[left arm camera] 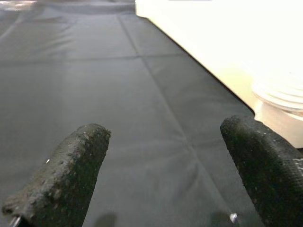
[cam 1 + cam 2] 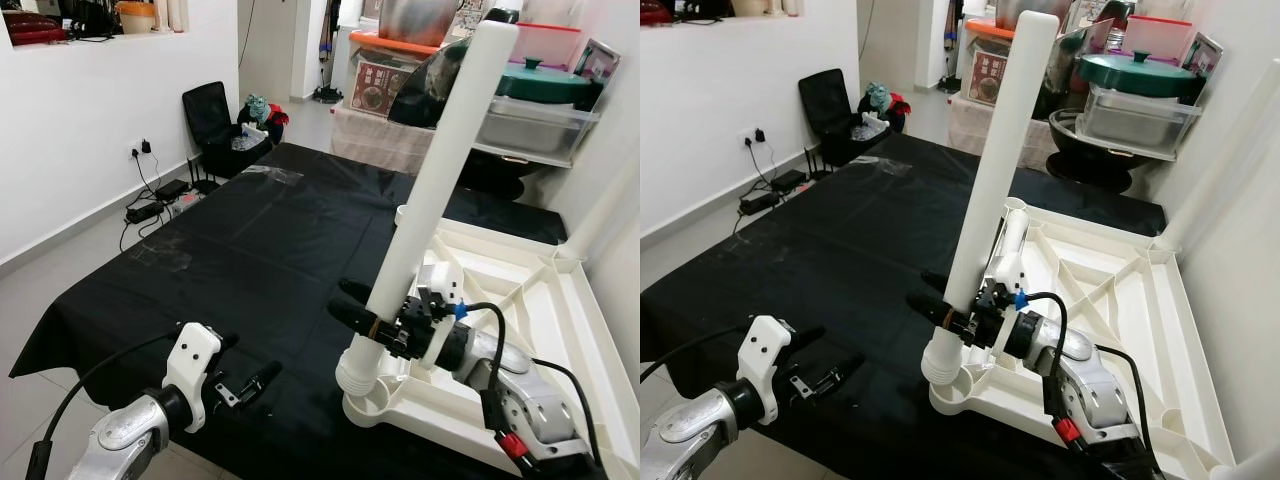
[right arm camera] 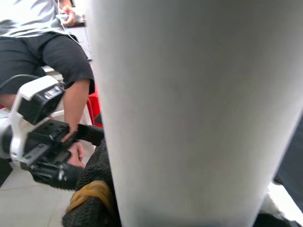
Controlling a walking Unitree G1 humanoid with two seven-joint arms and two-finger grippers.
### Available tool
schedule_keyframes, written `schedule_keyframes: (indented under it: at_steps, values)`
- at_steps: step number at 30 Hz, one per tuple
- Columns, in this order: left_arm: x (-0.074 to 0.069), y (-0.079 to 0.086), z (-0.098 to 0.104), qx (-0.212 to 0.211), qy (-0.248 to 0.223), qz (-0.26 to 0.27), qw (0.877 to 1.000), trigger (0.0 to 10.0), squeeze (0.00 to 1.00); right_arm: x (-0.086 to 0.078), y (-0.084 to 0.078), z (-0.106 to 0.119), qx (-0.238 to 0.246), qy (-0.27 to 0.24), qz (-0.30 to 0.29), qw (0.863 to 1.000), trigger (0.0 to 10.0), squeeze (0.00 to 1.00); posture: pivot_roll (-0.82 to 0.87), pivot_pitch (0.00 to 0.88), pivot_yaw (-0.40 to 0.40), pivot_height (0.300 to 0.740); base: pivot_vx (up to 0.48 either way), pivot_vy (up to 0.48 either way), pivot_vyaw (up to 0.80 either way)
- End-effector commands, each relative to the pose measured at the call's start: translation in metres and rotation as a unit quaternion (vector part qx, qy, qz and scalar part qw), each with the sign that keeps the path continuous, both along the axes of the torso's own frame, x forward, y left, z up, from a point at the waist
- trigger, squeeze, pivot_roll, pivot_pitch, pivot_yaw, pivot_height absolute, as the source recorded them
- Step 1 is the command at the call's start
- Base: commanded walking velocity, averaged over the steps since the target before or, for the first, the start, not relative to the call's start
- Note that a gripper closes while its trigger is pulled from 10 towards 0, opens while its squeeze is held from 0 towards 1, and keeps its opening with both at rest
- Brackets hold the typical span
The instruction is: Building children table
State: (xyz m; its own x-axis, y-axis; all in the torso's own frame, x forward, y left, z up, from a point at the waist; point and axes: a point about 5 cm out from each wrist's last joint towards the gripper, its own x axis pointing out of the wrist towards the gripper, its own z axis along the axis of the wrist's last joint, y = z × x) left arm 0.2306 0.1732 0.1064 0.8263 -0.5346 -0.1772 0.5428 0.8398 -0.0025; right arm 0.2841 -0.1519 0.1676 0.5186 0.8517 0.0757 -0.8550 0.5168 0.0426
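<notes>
White cylindrical table leg [image 2: 440, 170] is held tilted just above the near-left corner socket of the upturned white plastic tabletop [image 2: 520, 300].
Left gripper [image 2: 245, 385] hovers open over the black cloth [image 2: 250, 250]'s near edge, apart from the leg; right gripper [image 2: 362, 312] is clamped around the leg's lower end.

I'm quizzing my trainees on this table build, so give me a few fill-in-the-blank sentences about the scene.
1. The right gripper is shut on the white ____.
2. The leg is held over a corner socket of the upturned white ____.
3. The tabletop lies on a ____ cloth.
4. The left gripper is ____ and holds nothing.

Missing words: leg; tabletop; black; open
</notes>
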Motion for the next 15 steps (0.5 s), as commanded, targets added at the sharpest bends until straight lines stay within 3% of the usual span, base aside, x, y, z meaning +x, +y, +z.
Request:
schedule_keyframes:
  at_steps: [1, 3, 6, 15]
  values:
    - [-0.009, 0.007, -0.001, -0.010, 0.006, 0.032, 0.999, 10.0, 0.00, -0.002, -0.014, -0.013, -0.017, 0.030, -0.030, 0.999, 10.0, 0.00, 0.11, 0.000, -0.099, 0.740, 0.000, 0.000, 0.00]
    - [-0.023, 0.010, -0.009, -0.009, 0.013, 0.065, 0.998, 10.0, 0.00, -0.001, -0.017, -0.011, -0.014, 0.021, -0.046, 0.999, 10.0, 0.00, 0.12, 0.000, -0.107, 0.740, 0.000, 0.000, 0.00]
    - [-0.035, 0.005, -0.016, -0.006, 0.027, 0.071, 0.997, 10.0, 0.00, 0.002, -0.019, -0.009, -0.011, 0.006, -0.070, 0.997, 10.0, 0.00, 0.12, 0.000, -0.107, 0.740, 0.000, 0.000, 0.00]
    - [-0.032, -0.003, -0.012, 0.004, 0.005, 0.062, 0.998, 10.0, 0.00, 0.003, -0.018, -0.009, 0.004, 0.001, -0.101, 0.995, 10.0, 0.00, 0.12, 0.000, -0.095, 0.740, 0.000, 0.000, 0.00]
